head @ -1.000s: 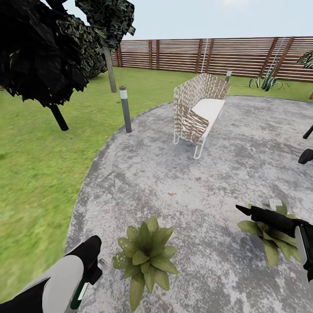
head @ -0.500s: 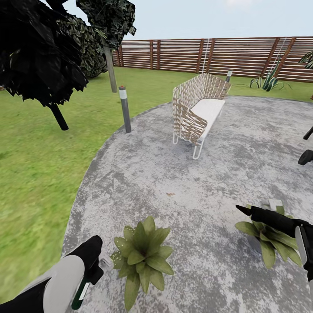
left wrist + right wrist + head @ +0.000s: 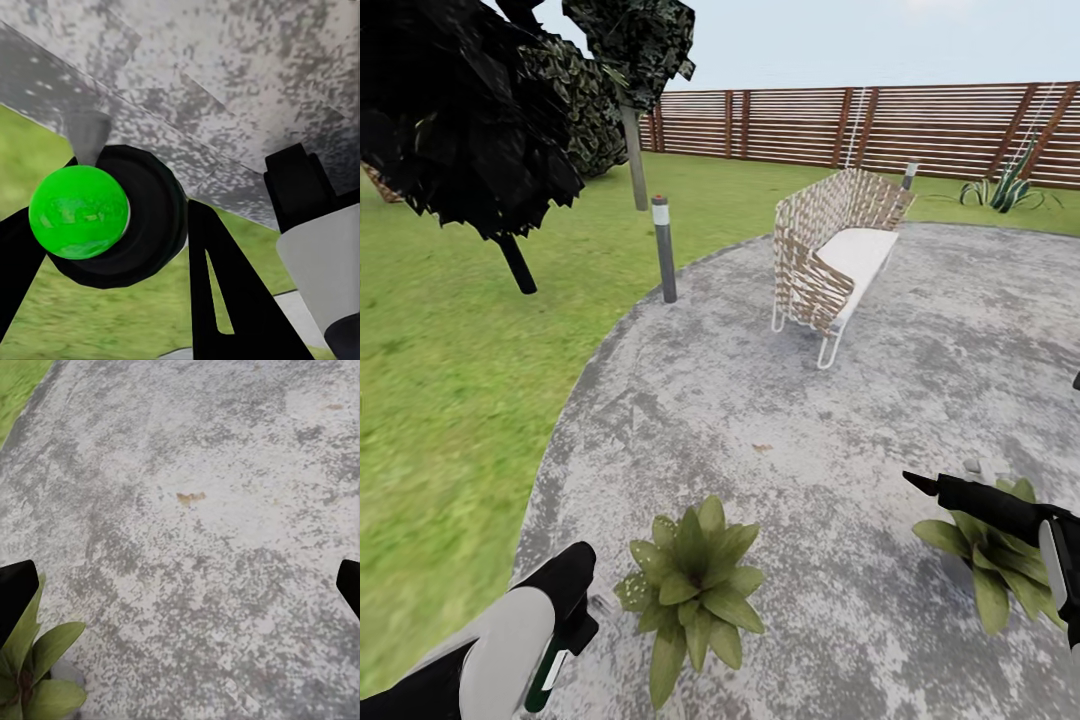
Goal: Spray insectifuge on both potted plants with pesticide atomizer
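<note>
- the left gripper (image 3: 575, 625) is seen low at the left of the head view, closed around the sprayer (image 3: 555, 665), whose green-and-white body shows beneath the black fingers and whose pale nozzle tip pokes out toward the nearer plant.
- in the left wrist view a bright green ball (image 3: 79, 211) is set in a black ring between the dark fingers (what part of the sprayer it is cannot be told).
- one potted plant (image 3: 692, 590) stands on the grey paved patch (image 3: 760, 400), just beside the left gripper.
- the second potted plant (image 3: 990, 560) stands at the right edge, partly covered by the right gripper (image 3: 925, 485), which hangs above it.
- the right gripper's jaws are spread wide in the right wrist view, with nothing held; leaves (image 3: 34, 660) show at one corner.
- a woven bench (image 3: 830, 255), a short post (image 3: 663, 250), dark trees (image 3: 470, 110), the lawn (image 3: 450, 400) and a slatted fence (image 3: 880, 125) are seen farther off.
</note>
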Controlling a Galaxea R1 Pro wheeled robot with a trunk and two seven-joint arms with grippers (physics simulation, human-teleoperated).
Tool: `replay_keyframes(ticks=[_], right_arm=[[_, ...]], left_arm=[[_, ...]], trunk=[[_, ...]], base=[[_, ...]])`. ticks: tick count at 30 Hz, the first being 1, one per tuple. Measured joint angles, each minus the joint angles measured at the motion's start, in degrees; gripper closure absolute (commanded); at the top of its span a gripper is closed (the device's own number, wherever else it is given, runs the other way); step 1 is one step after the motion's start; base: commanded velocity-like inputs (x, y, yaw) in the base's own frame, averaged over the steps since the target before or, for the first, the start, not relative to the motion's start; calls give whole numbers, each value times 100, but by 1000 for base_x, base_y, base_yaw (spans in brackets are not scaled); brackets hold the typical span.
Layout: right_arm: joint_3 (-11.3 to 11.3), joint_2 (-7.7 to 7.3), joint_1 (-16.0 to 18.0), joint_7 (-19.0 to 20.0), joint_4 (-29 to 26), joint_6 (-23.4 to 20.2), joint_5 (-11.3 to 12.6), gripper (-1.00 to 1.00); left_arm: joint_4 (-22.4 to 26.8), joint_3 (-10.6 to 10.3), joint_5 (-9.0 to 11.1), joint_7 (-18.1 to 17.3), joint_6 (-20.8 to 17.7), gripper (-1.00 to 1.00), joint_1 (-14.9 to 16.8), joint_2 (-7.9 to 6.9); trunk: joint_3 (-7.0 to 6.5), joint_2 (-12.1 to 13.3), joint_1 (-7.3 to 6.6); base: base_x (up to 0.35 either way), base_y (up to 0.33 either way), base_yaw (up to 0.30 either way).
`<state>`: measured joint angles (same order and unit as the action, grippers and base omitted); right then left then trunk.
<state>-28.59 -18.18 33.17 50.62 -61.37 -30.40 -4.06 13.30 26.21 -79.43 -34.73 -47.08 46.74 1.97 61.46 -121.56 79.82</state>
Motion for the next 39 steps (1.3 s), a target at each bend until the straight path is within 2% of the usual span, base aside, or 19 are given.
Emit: replay_keyframes(ticks=[7, 12, 23, 29, 39], right_arm=[[0, -2, 0, 0, 3, 1, 0, -100], [1, -2, 1, 0, 3, 1, 0, -100], [0, -1, 1, 0, -1, -4, 0, -100], [0, 1, 0, -6, 0, -12, -251, -100], [1, 1, 0, -7, 4, -6, -263, -100]], left_arm=[[-16, 9, 3, 0, -6, 100, 0, 0], [-36, 10, 2, -2, -2, 100, -7, -1], [-185, 2, 0, 0, -2, 100, -6, 0], [-186, 1, -1, 1, -3, 100, -6, 6], [-185, 3, 3, 0, -7, 100, -6, 28]], trunk=[[0, 0, 0], [0, 0, 0], [0, 0, 0], [0, 0, 1], [1, 0, 0]], base=[[0, -3, 5], [0, -32, 177], [0, -235, 227], [-64, -247, 19], [-77, -77, 12]])
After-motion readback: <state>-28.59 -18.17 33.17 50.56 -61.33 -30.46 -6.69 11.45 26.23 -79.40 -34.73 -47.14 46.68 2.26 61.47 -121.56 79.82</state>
